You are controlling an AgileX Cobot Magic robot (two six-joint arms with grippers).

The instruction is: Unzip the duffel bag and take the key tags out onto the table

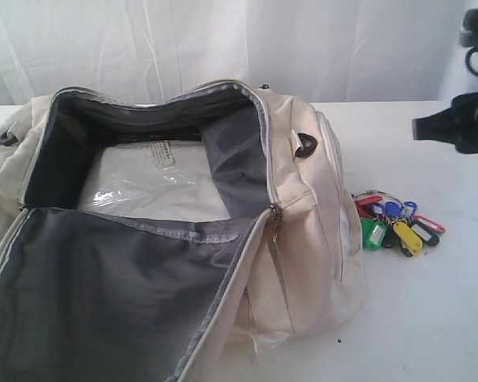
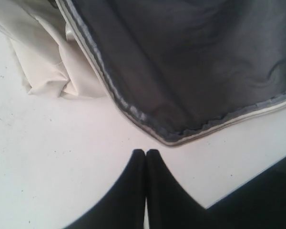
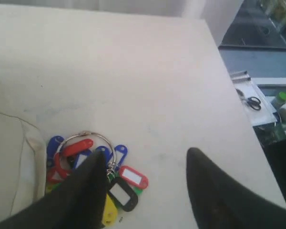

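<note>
The cream duffel bag (image 1: 303, 207) lies unzipped on the white table (image 1: 430, 318), its dark grey lining showing and its lid flap (image 2: 190, 62) folded out toward the front. The key tags (image 1: 398, 223) lie in a bunch on the table just right of the bag. In the right wrist view the key tags (image 3: 128, 176) sit under one finger of my right gripper (image 3: 147, 156), which hangs open above them, holding nothing. My left gripper (image 2: 146, 152) is shut and empty, over bare table close to the flap's zipper edge.
A clear plastic packet (image 1: 155, 183) lies inside the bag. A black ring (image 1: 306, 146) and a zipper pull (image 1: 275, 219) hang at the bag's right end. My right arm (image 1: 466, 121) hovers at the far right. The table edge (image 3: 238, 119) runs beside a shelf with scissors (image 3: 250, 101).
</note>
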